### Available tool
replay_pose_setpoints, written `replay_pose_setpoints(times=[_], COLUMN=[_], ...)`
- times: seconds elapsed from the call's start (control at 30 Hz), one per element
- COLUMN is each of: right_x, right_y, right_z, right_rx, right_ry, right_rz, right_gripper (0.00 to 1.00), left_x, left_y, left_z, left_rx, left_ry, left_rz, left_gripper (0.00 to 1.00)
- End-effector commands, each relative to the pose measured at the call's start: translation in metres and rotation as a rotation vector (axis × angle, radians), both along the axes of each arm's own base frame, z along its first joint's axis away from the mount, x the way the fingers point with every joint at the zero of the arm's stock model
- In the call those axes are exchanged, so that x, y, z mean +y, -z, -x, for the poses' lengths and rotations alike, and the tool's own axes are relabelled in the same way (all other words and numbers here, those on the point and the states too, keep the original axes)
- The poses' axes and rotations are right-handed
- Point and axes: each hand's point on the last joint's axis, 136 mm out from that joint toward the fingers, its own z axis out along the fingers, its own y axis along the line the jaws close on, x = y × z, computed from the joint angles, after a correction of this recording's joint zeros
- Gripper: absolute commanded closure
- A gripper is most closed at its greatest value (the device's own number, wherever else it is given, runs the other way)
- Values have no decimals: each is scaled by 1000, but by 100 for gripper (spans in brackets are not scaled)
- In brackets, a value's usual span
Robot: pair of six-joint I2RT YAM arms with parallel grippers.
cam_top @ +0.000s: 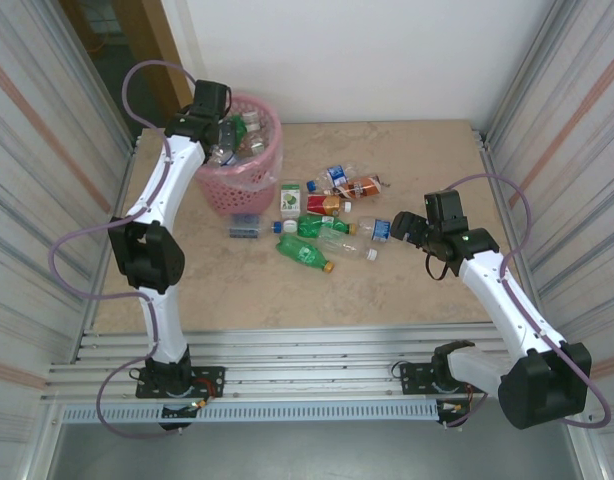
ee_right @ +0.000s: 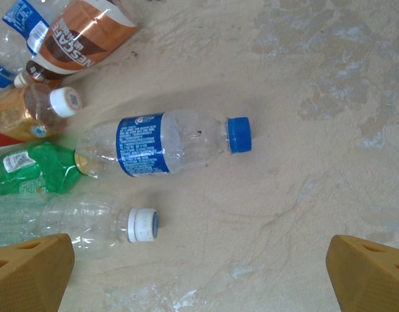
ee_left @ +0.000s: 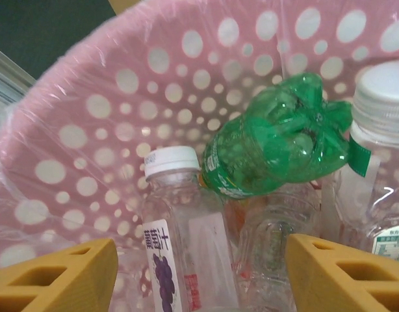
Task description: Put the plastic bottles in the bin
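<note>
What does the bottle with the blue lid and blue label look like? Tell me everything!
The blue-capped bottle is clear, thin plastic and looks empty, with a few dents. A blue label with small white print wraps around its middle, and a ridged blue cap is screwed on. It lies on its side on the beige table, with its cap pointing away from the pile. Its bottom end reaches a green bottle. Nothing is holding it.
</note>
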Motion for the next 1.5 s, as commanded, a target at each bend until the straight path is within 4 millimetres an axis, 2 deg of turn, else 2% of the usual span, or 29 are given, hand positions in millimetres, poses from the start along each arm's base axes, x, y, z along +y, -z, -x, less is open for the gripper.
replay_pose_setpoints(times=[0.0, 0.1, 0.27, 0.4, 0.5, 0.7, 0.87, 1.0, 1.13, 1.23, 1.37, 1.47], right_x=[2, 3, 2, 4, 5, 14, 32, 64, 104, 134, 165, 182], right_y=[3, 2, 1, 1, 1, -8, -14, -15, -12, -6, 8, 25], right_z=[-1, -2, -3, -5, -7, -10, -9, -7, -1, 3, 8, 11], right_rx=[4, 7, 4, 3, 7, -15, -39, -47, -28, -5, 36, 87], right_ry=[8, 2, 1, -1, -8, -76, -178, -327, -489, -605, -723, -785], right_rz=[-7, -5, -1, -5, -3, 5, 30, 40, 69, 114, 193, 226], right_gripper=[2, 2, 2, 2, 2, 2, 2, 2, 2, 2, 2, 1], left_x=[-11, -14, -3, -2, -6, -20, -28, -33, -31, -26, -12, -2], left_y=[12, 14, 13, 4, -18, -85, -129, -146, -147, -138, -112, -81], left_z=[16, 23, 27, 28, 27, 33, 56, 84, 118, 145, 180, 200], left_rx=[65, 75, 73, 57, 4, -167, -297, -393, -465, -515, -542, -512], left_ry=[39, 41, 0, 0, 13, 59, 89, 108, 110, 103, 41, -23], left_rz=[17, 18, -33, -41, -26, 26, 57, 124, 238, 334, 451, 506], left_gripper=[31, 31, 31, 31, 29, 20, 15, 11, 7, 3, 1, 1])
